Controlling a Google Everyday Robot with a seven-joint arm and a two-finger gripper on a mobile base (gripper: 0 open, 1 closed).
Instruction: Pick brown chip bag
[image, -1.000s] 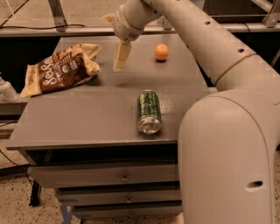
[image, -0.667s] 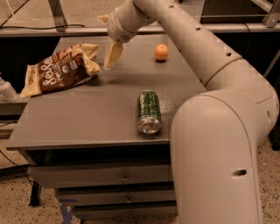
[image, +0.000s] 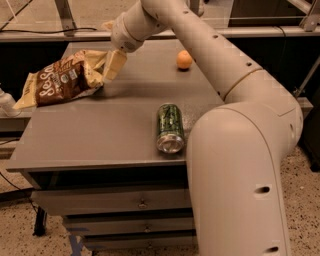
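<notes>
The brown chip bag (image: 60, 79) is judged light, crinkly and crushable; its cream end, just beside the pincer (image: 113, 66), is best pinched. The pincer is fully open.

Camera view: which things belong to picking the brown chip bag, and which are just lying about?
Job: brown chip bag, far left on the table; gripper, at the bag's right end.
Lying about: green can, on its side; round orange object, far side.

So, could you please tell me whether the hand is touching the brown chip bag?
Yes. In the camera view the hand overlaps the tan right end of the brown chip bag, and the bag has shifted left as the hand moved into it.
</notes>
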